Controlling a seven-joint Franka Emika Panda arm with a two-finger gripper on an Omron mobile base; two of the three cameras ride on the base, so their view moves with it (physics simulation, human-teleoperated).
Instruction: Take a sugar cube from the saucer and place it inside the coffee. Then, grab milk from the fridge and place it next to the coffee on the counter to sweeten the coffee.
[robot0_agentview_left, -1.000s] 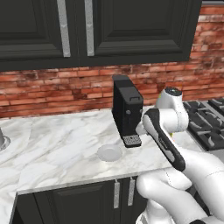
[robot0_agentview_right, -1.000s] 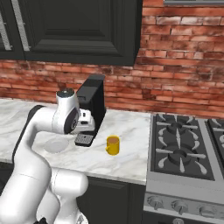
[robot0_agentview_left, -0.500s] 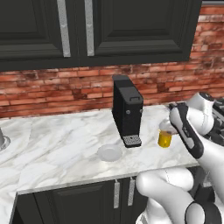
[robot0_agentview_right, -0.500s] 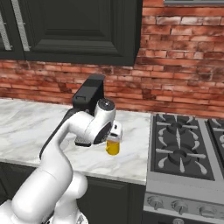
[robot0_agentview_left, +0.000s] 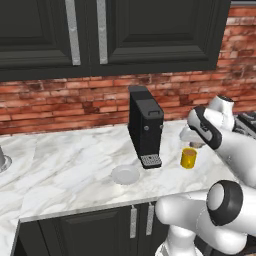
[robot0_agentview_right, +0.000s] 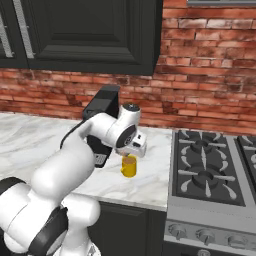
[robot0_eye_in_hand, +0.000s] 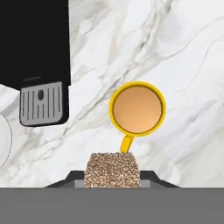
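Sugar cube held over the counter, just short of the coffee.

Your gripper (robot0_eye_in_hand: 112, 183) points straight down from a bent arm, its wrist hanging above the coffee (robot0_agentview_right: 128, 166) in both base views; the jaws are clamped on the sugar cube (robot0_eye_in_hand: 112, 170), a speckled brownish-tan block with a grainy face. In the hand view the cube sits just below the cup's small handle, not over the round yellow rim or the flat tan liquid. The counter (robot0_agentview_left: 65, 165) is white marble with grey veins, with bare room around the cup. The white saucer (robot0_agentview_left: 125, 174) lies near the counter's front edge, left of the cup. The boxy black coffee machine (robot0_agentview_left: 145, 125) stands between them, further back, its grey drip grille facing forward. The stove (robot0_agentview_right: 212, 170) adjoins the counter's right end.
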